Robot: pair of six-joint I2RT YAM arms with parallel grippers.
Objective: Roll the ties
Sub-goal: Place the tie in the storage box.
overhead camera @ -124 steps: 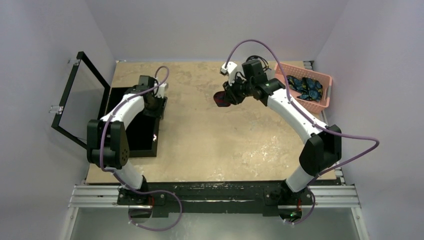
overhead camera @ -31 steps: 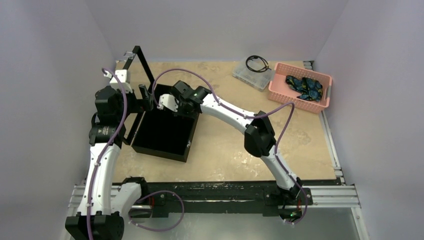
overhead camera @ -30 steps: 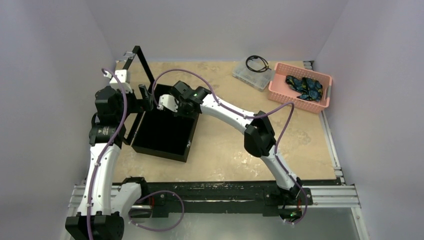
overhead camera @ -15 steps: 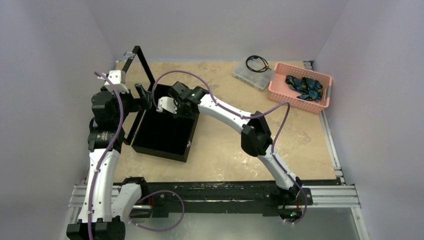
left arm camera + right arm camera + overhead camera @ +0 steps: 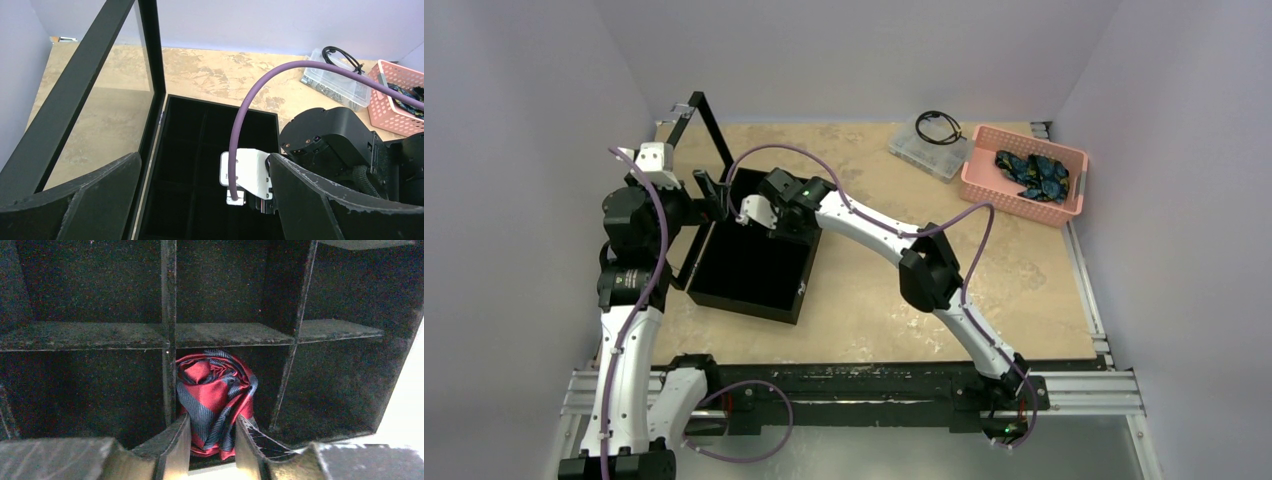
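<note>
Your maroon tie (image 5: 215, 390) sits rolled in the box (image 5: 744, 275), right tool (image 5: 212, 420) straddling it, grip unclear; left tool (image 5: 205, 195) spread apart; blue ties (image 5: 1034, 172) far right of the box await rolling

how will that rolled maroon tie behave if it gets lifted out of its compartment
The rolled maroon tie is soft folded cloth, so it would probably squash under a grip and feel light. Its loose-looking coils may unroll once lifted. The compartment walls likely keep it from rolling now.
</note>
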